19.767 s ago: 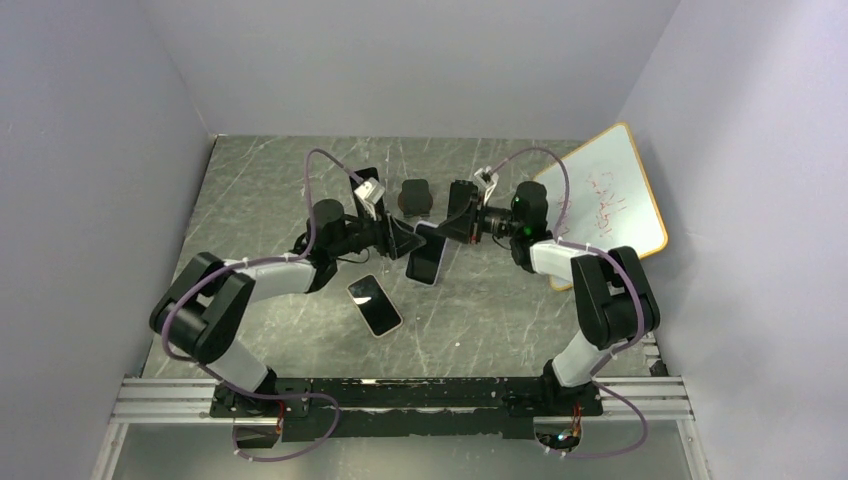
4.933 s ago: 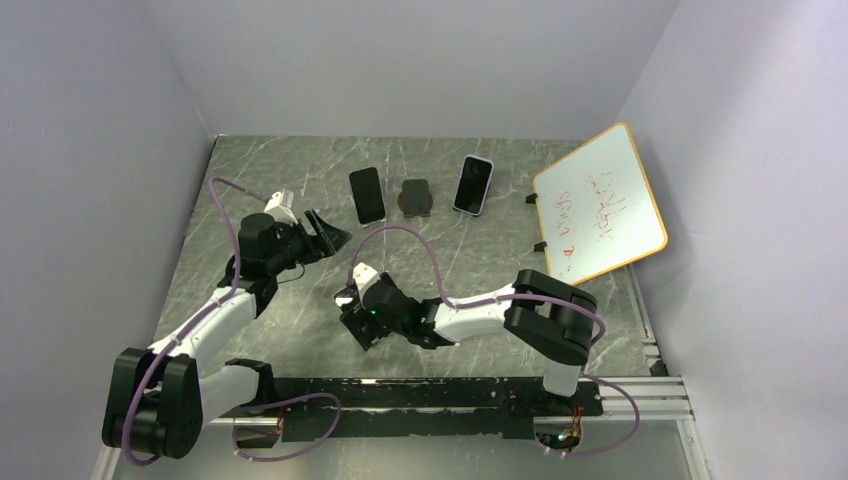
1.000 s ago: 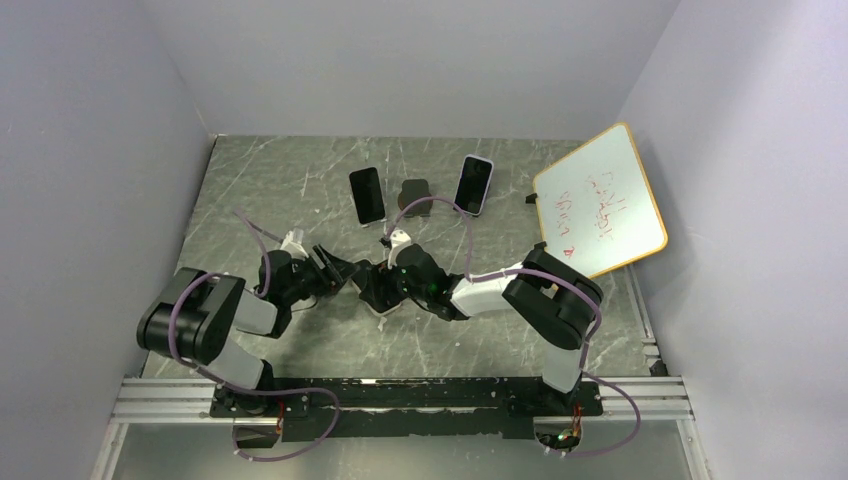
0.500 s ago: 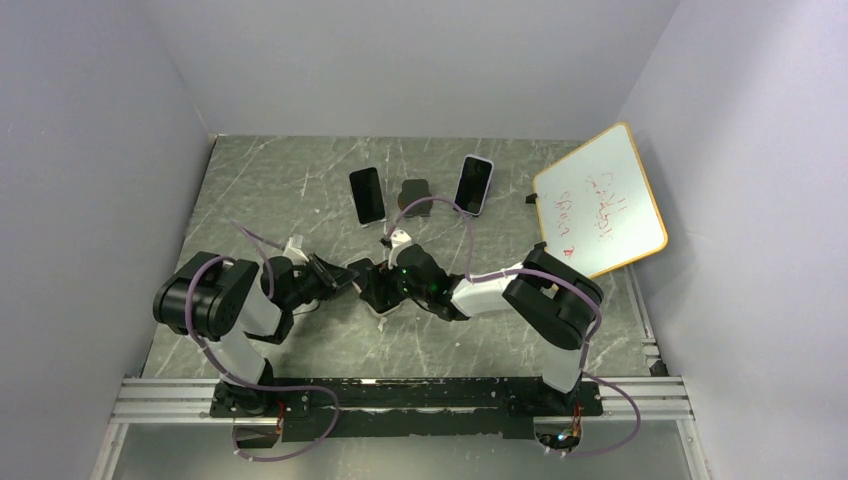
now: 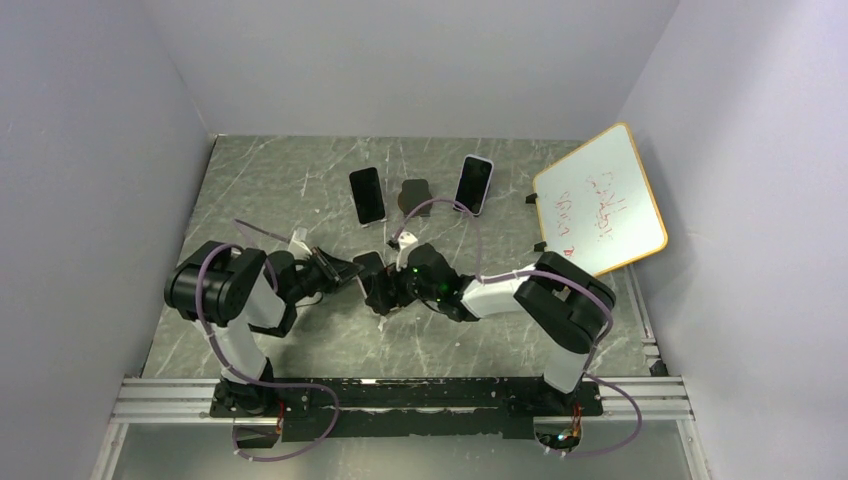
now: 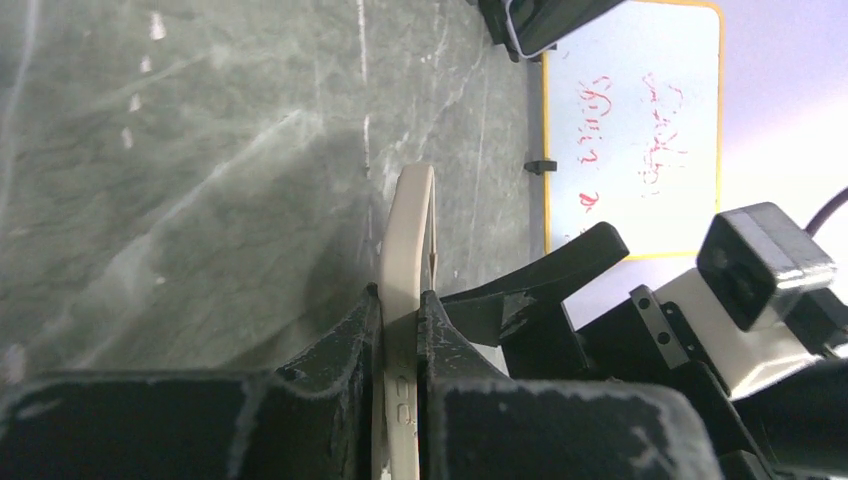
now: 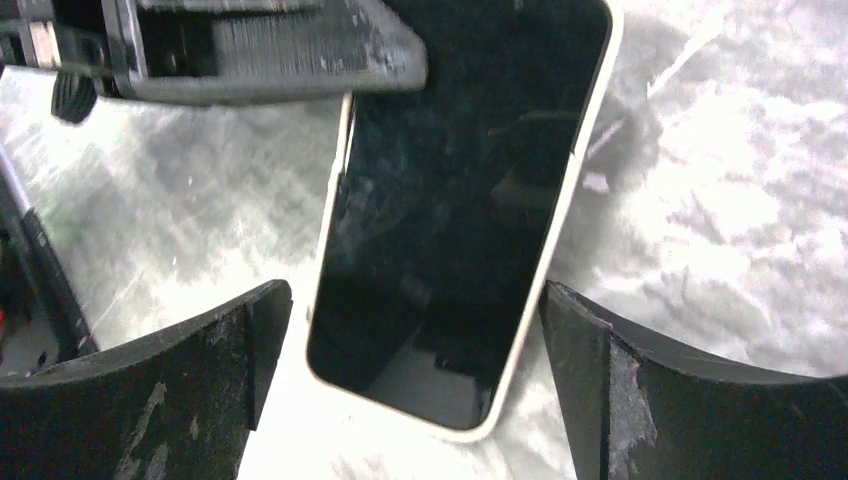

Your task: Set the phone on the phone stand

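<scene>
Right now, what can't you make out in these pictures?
Right wrist view: the left gripper hides the phone's top end.
Left wrist view: phone seen edge-on only; whiteboard writing too blurred to read.
Top view: stand too small to tell its fine details.

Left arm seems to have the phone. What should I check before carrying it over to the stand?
1. Left pincer shut on phone edge: ok.
2. Right pincer open, fingers off the phone: ok.
3. Middle phone stand unoccupied: ok.
4. Phone lifted off table: cannot tell.
5. Right arm's cable clear of stand: cannot tell; it loops close by.
</scene>
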